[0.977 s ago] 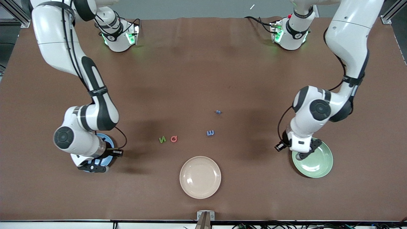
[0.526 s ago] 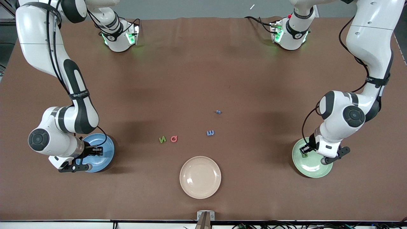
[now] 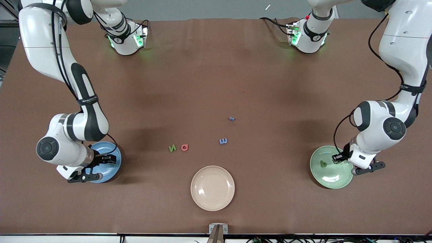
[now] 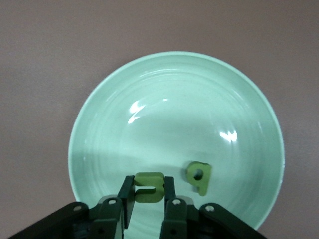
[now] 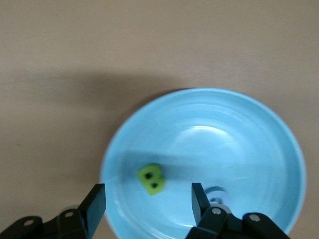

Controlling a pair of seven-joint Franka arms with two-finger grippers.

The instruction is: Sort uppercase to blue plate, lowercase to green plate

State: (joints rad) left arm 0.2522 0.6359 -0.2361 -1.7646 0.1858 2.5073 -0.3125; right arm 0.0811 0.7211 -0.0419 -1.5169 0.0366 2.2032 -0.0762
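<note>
While both of my arms hang over their own plates, the brown cloth-covered table (image 3: 216,84) spreads flat and matt beneath them, with a round, glossy cream plate (image 3: 212,188) lying empty at the edge nearest the front camera. The round, glossy sky-blue plate (image 5: 224,149) with its raised rim sits toward my right arm's end, and the round, glossy pale mint-green plate (image 4: 174,99) toward my left arm's end.

My right gripper (image 5: 147,193) hovers over the blue plate with its fingers spread wide and nothing between them. My left gripper (image 4: 148,183) hovers low over the green plate, fingers pinching the small green foam n/u-shaped letter (image 4: 148,189) by its flat sides. That letter hangs directly above the plate's smooth bowl, just beside the small green foam b/q-shaped letter (image 4: 199,177) already lying there, so I judge that a plain release drops it where it belongs.

A chunky green foam capital B (image 5: 151,179) lies in the blue plate, between my right fingers in the wrist view.

Four pieces wait on the cloth. The green foam capital N (image 3: 172,147) and red foam capital Q (image 3: 184,147) lie side by side, closer to my right arm. The blue three-pronged foam m (image 3: 223,141) and the tiny blue cross-like piece (image 3: 231,118) lie near the middle, and I judge my left arm suits them better
</note>
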